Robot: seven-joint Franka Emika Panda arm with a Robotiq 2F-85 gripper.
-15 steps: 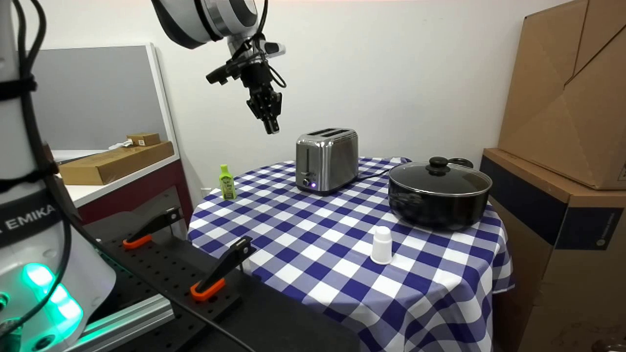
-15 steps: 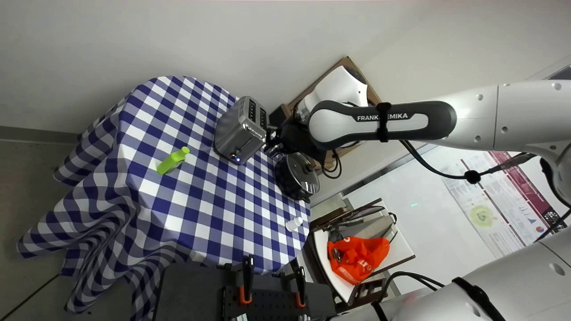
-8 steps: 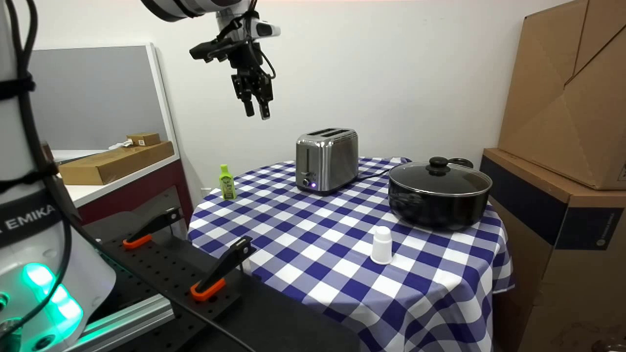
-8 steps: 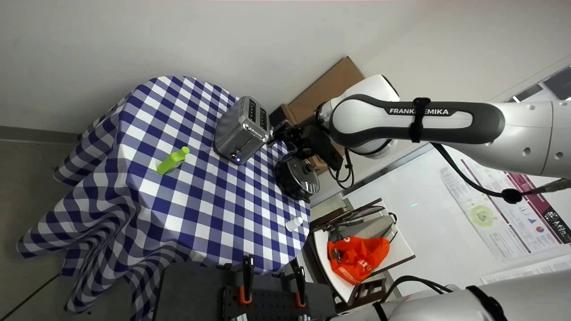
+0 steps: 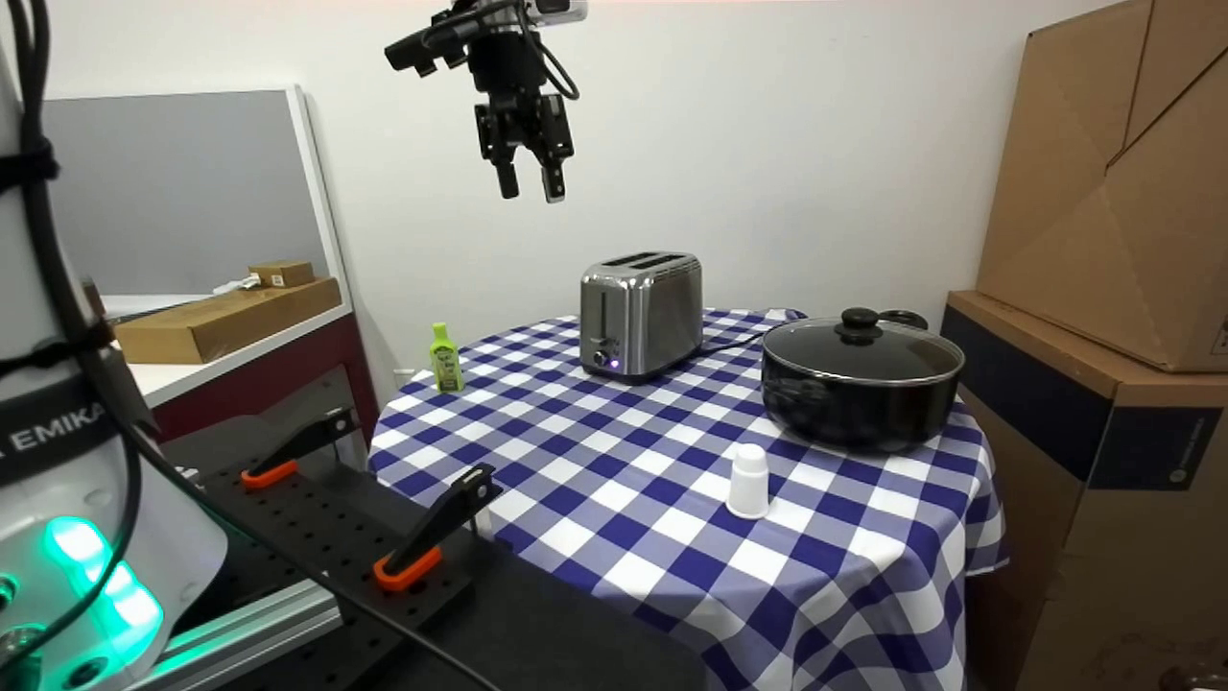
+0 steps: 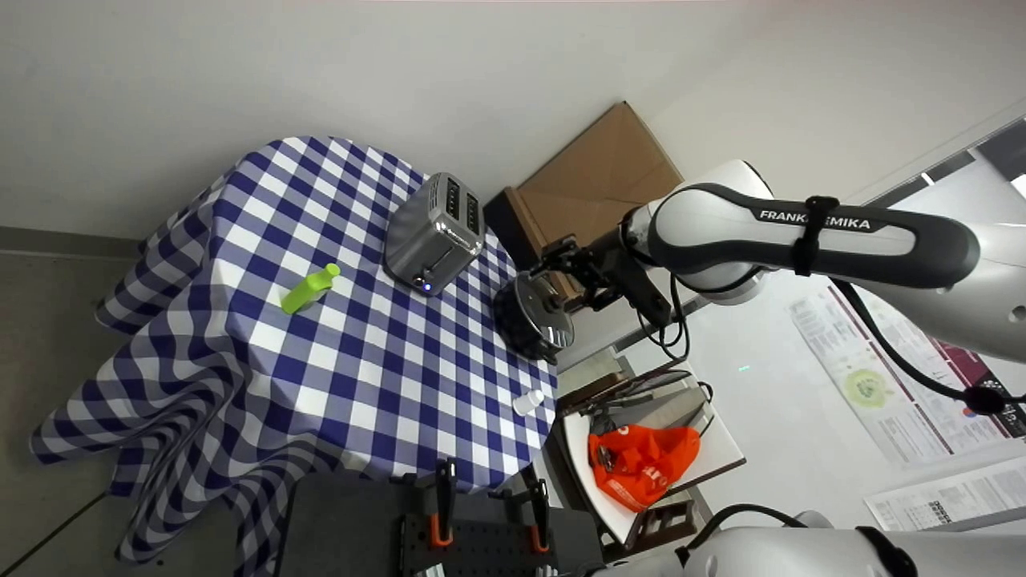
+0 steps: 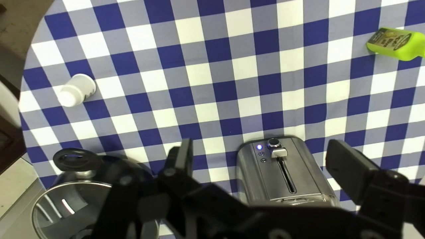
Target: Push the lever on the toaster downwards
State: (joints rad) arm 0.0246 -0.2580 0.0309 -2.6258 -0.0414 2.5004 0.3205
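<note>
The silver toaster [image 5: 662, 317] stands upright on the checkered table in both exterior views. In the wrist view its lever [image 7: 279, 152] sits at the knob end of the slot [image 7: 286, 176], low on the toaster's front, right beside the round knob [image 7: 274, 142]. A small blue-violet light [image 7: 259, 147] glows near it. My gripper [image 5: 531, 197] hangs in the air above the toaster's height, apart from it. Its two fingers are spread wide, with nothing held between them. Part of the toaster's top is hidden by the gripper body in the wrist view.
A black lidded pot [image 5: 859, 417] stands beside the toaster, with a white bottle [image 5: 749, 485] nearer the table's front edge. A green bottle [image 5: 446, 360] is on the opposite side. Clamps [image 5: 436, 528] stick up from the robot's mount; a cardboard box [image 5: 1103, 192] is stacked beyond the table.
The gripper has risen and drawn back from the toaster, and its fingers have spread from close together to wide apart. The toaster, pot and bottles have stayed in place.
</note>
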